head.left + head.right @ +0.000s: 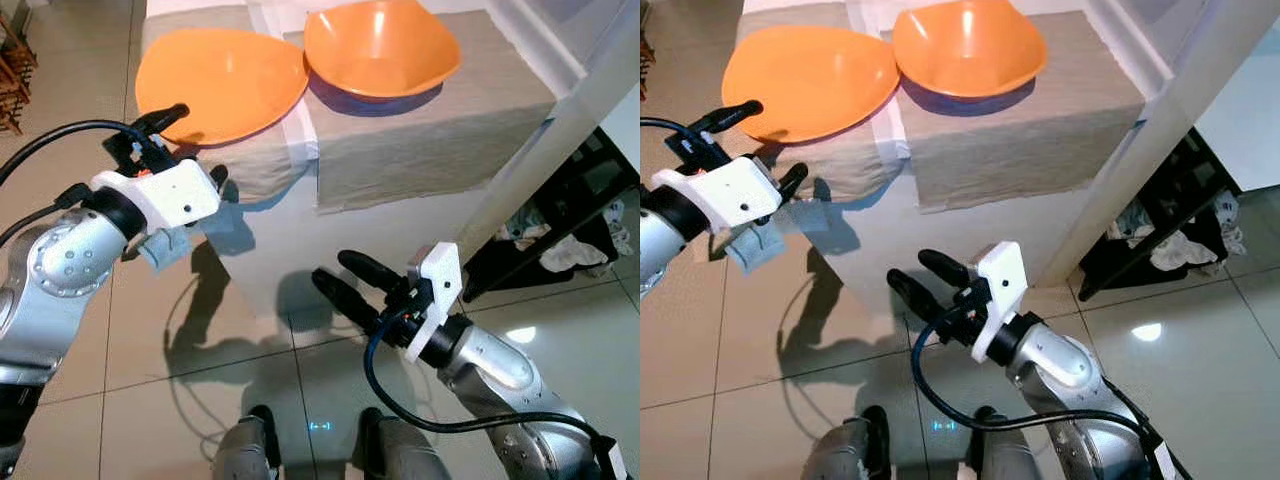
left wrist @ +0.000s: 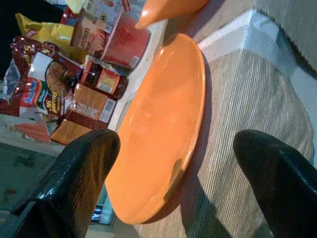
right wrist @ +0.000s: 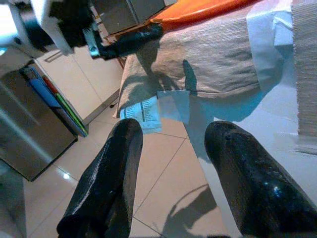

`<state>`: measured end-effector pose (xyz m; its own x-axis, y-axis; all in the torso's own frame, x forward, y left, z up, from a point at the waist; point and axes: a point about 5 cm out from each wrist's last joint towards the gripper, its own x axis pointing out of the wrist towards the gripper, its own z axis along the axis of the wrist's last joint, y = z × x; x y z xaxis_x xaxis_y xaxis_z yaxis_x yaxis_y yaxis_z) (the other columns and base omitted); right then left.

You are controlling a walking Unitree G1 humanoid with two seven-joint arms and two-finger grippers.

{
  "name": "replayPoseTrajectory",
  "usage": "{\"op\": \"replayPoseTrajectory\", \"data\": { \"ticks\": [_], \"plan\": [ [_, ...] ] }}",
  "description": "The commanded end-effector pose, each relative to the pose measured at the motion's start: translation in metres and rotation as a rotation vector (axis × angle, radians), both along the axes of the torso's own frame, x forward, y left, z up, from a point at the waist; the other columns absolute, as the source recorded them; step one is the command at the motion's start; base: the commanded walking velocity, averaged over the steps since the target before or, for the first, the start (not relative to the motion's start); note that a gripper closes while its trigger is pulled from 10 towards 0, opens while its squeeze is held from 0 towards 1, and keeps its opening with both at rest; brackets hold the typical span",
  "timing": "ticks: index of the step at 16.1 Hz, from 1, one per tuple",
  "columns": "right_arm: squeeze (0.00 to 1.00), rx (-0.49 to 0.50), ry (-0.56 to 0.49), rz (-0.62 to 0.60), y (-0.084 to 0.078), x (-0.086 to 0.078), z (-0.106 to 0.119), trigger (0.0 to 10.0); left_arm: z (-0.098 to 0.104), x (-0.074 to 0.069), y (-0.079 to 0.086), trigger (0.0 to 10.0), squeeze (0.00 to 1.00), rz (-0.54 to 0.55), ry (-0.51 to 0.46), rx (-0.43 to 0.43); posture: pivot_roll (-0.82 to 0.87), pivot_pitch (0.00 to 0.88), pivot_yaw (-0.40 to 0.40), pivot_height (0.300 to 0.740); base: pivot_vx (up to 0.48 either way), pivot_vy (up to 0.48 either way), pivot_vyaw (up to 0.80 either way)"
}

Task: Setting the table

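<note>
So the left gripper [image 1: 190,140] is spread wide with nothing in it, hovering right at the near left corner of the table [image 1: 400,225]. One finger [image 1: 160,118] sits over the near rim of the orange plate [image 1: 220,80], the other lower down by the hanging cloth edge; can't tell if either actually touches. From the left wrist view the plate [image 2: 158,134] sits right between the two black fingertips.

The right gripper [image 1: 345,280] is also open and empty, fingers a fair gap apart, held low in front of the table's near side over the tiled floor [image 1: 250,380], about level with the tabletop.

On the table there are two beige placemats [image 1: 420,130] side by side. The plate is on the left one near the left edge, and an orange bowl [image 1: 380,45] is on the right one toward the far edge, its rim just beside or slightly overlapping the plate's. A paper tag [image 3: 146,114] hangs off the left mat's near edge.

The left wrist view also shows jars and snack packets [image 2: 59,84] beyond the plate. A dark rack with crumpled cloths [image 1: 560,240] sits right of the table.
</note>
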<state>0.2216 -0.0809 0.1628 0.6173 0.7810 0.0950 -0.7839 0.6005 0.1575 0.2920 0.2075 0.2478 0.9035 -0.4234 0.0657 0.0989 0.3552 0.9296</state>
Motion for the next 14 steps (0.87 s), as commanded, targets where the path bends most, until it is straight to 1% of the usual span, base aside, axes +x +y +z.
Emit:
{"op": "replayPoseTrajectory", "data": {
  "ticks": [1,3,6,7,11,14],
  "plan": [
    [0.00,0.012,0.000,0.017,0.003,-0.003,0.004,10.0,0.001,0.002,-0.003,10.0,0.00,-0.017,-0.006,0.028,-0.05,0.306,0.017,0.740,0.000,0.000,0.00],
    [0.00,0.012,-0.001,0.016,0.003,-0.003,0.005,10.0,-0.001,0.007,-0.007,10.0,0.00,-0.042,-0.010,0.066,-0.06,0.306,0.015,0.740,0.000,0.000,0.00],
    [0.00,0.013,-0.004,0.015,0.003,-0.003,0.008,10.0,0.001,0.016,-0.008,10.0,0.00,-0.036,-0.042,0.108,-0.06,0.305,0.017,0.740,0.000,0.000,0.00],
    [0.00,0.012,-0.006,0.014,0.003,-0.003,0.008,10.0,0.000,0.019,-0.007,10.0,0.00,-0.033,-0.038,0.132,-0.06,0.306,0.017,0.740,0.000,0.000,0.00],
    [0.00,0.012,-0.005,0.011,0.003,-0.003,0.010,10.0,-0.005,0.021,-0.002,10.0,0.00,-0.019,-0.019,0.158,-0.06,0.309,0.016,0.740,0.000,0.000,0.00],
    [0.00,0.013,-0.008,0.007,0.003,-0.002,0.012,10.0,-0.004,0.027,0.010,10.0,0.00,0.039,-0.018,0.185,-0.06,0.309,0.016,0.740,0.000,0.000,0.00]
  ]
}}
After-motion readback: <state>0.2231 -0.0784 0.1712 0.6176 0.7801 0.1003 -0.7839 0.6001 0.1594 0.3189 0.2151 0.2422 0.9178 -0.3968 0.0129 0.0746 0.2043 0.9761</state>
